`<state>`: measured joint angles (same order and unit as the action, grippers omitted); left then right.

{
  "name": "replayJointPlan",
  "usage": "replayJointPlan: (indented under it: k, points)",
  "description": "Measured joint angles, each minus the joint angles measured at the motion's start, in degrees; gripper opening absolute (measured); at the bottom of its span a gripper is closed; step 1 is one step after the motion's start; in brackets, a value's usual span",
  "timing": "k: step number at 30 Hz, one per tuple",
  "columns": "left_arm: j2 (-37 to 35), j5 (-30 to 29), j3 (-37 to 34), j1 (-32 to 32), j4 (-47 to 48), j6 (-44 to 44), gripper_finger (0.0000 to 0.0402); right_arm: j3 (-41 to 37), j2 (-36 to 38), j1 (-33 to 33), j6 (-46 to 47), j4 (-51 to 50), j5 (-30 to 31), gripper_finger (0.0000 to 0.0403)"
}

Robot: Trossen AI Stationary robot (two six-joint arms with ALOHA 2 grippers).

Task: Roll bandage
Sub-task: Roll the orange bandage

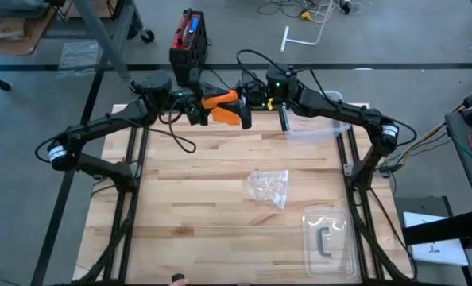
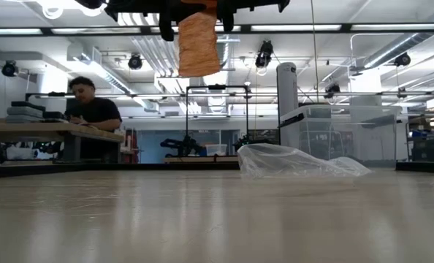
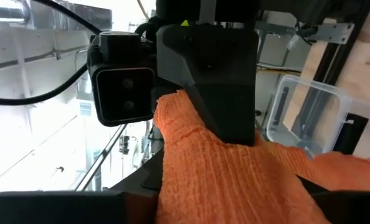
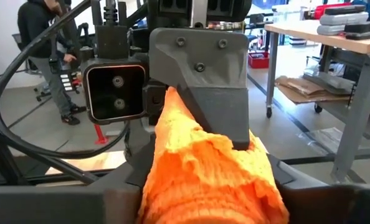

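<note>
The orange bandage [image 1: 220, 102] is held high above the table's far edge, between my two grippers, which face each other. My left gripper [image 1: 199, 113] comes at it from the left and my right gripper [image 1: 245, 110] from the right; both are shut on it. A broad stretch of the bandage [image 2: 199, 44] hangs down from them, far above the tabletop. Each wrist view shows the orange fabric filling the gap between that arm's own fingers, with the other arm's grey finger right behind it. My left gripper has the bandage [image 3: 228, 180] pinched between its two fingers, coming in level from the table's left. The fabric is lifted clear of the table. Which part of the strip it has, I cannot tell. My right gripper pinches a bunched, several-layered mass of the bandage [image 4: 203, 180] between its two fingers, level, from the table's right. The fabric is clear of the table and part of it hangs below the fingers.
A crumpled clear plastic wrapper [image 1: 269, 187] lies mid-table. A clear lidded container [image 1: 329, 238] sits near the front right, and a clear bin [image 1: 315, 127] at the far right. A person [image 2: 93, 109] sits at a bench beyond the table.
</note>
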<state>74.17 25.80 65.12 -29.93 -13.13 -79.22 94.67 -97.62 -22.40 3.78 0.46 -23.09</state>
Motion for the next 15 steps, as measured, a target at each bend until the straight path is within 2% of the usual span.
replayJointPlan:
  k: [4, 7, 13, 15]
  points:
    - [0.02, 0.02, 0.0, 0.04, -0.65, 5.74, 0.0167, 0.0, 0.0, -0.02, -0.51, 0.37, 0.02, 0.0135]
    - [0.02, 0.03, 0.0, 0.07, -0.41, 13.57, 0.02, 0.0, 0.0, 0.01, -1.97, 0.66, 0.08, 0.0135]
    - [-0.91, -2.93, 0.0, 0.2, 0.31, 43.64, 0.0254, 0.0, 0.99, 0.02, -9.62, 1.08, 0.8, 0.0125]
    - [-1.7, -2.89, 0.0, 0.15, 2.15, 50.36, 0.0264, 0.0, 1.43, 0.03, -13.61, 1.49, 0.95, 0.012]
